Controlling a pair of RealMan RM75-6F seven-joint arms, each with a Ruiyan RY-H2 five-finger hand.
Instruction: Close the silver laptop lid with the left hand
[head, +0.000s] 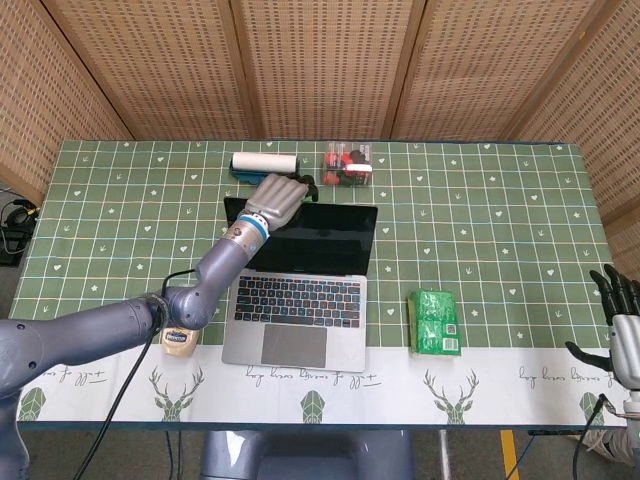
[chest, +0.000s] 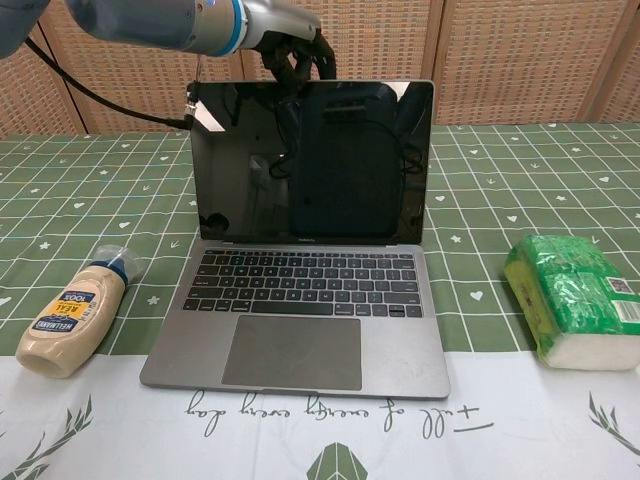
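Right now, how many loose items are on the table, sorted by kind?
Laptop: 1
Mayonnaise bottle: 1
Green tissue pack: 1
Lint roller: 1
Red and black packet at the back, contents unclear: 1
Bright green item partly hidden behind the laptop screen: 1
Total: 6

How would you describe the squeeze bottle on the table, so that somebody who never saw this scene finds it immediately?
Start from the open silver laptop in the middle of the green checked table. Just off its left side, near the front edge, a mayonnaise bottle lies on its side. It is the only cream-coloured bottle, with a blue and yellow label; the green packet lies on the laptop's other side.
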